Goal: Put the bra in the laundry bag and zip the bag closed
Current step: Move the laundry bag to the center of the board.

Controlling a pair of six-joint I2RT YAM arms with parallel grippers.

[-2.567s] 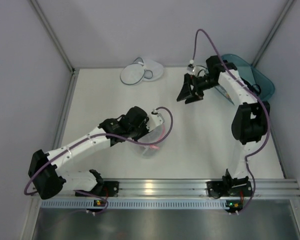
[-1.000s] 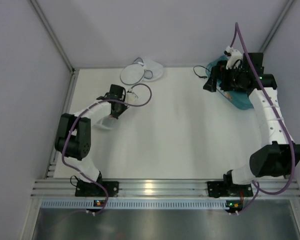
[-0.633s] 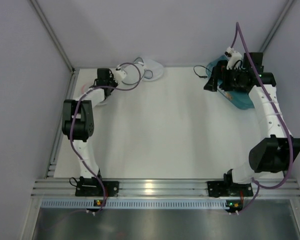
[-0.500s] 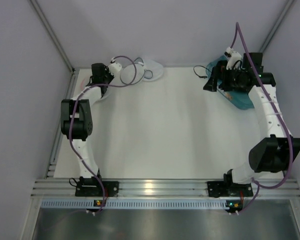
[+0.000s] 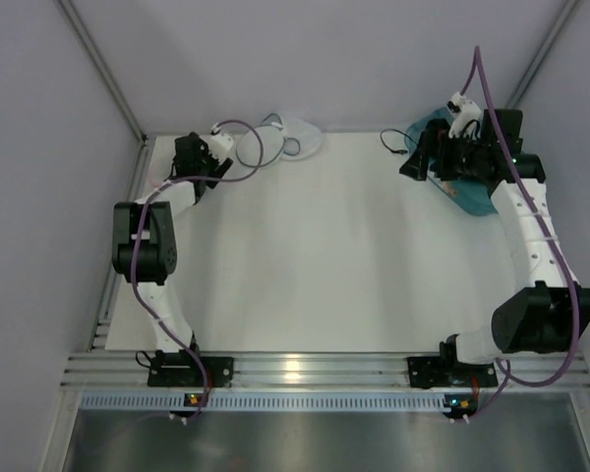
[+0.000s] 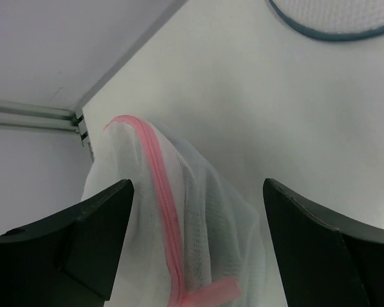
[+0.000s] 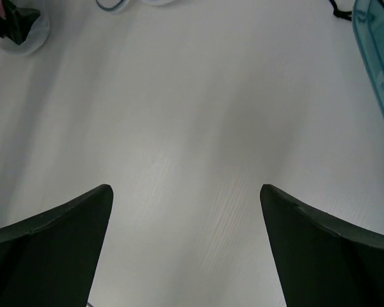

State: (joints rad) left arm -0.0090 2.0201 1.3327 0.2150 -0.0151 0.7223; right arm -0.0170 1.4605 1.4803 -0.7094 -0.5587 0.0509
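Observation:
The laundry bag [image 5: 300, 133], white mesh with a grey rim, lies at the back edge of the table; a piece of its rim [image 6: 336, 19] shows in the left wrist view. My left gripper [image 5: 192, 157] is in the back left corner. It is open [image 6: 196, 185], and a pink-rimmed mesh bag [image 6: 173, 236] lies loose between its fingers. My right gripper [image 5: 413, 162] hangs open [image 7: 184, 188] over bare table, beside the teal bin. A thin black strap [image 5: 388, 141] pokes out by the bin; the bra's cups are hidden.
The teal plastic bin [image 5: 472, 197] stands at the back right, under my right arm, and its edge [image 7: 377, 51] shows in the right wrist view. A metal rail [image 6: 32, 115] and the walls close in the left corner.
My left arm swung from the middle left to the back left corner with the pink-rimmed bag, then its jaws opened and let the bag go. The right arm moved up and toward the bin.

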